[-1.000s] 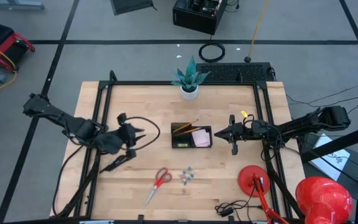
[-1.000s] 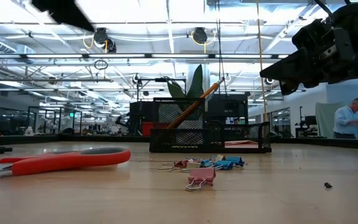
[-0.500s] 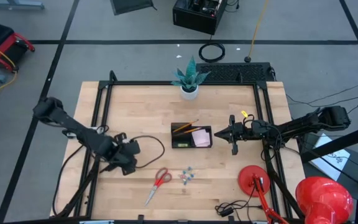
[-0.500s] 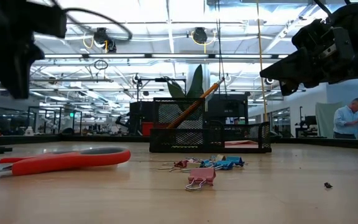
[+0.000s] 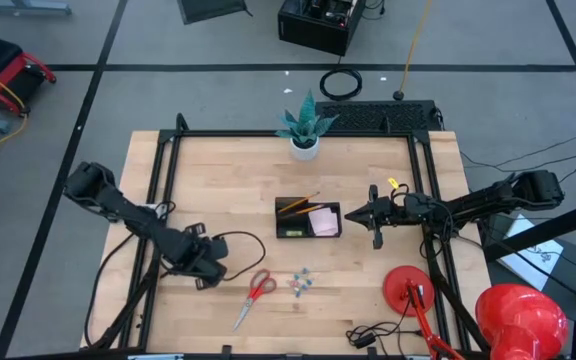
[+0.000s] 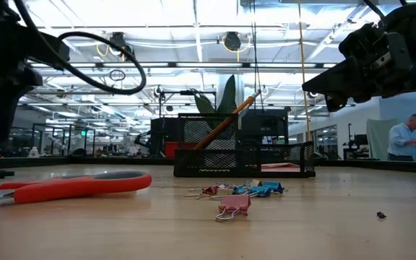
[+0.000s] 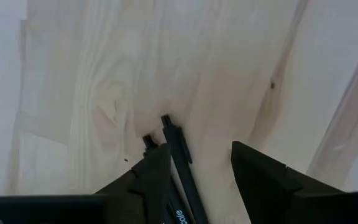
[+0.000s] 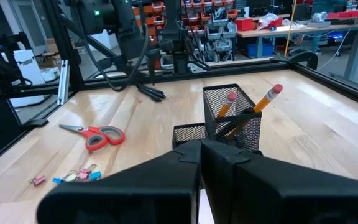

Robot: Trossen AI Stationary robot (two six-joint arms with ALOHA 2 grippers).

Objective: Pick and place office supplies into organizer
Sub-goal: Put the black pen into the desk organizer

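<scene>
Two black pens lie side by side on the wooden table. My left gripper points down over them, open, with one finger on each side of the pens. In the high view the left gripper hides them. The black mesh organizer stands mid-table with an orange pencil leaning in it and a pink pad in its low part. Red-handled scissors and a cluster of small clips lie near the front edge. My right gripper waits shut and level, just right of the organizer.
A white plant pot stands at the far edge. A red lamp base and its head sit at the near right, with a cable beside them. Black frame rails border the table. A cable loops off my left arm.
My left gripper has gone down and toward the table's near edge, onto the spot where the black pens lie. It has tipped from a slant to pointing straight down. My right arm has kept still.
</scene>
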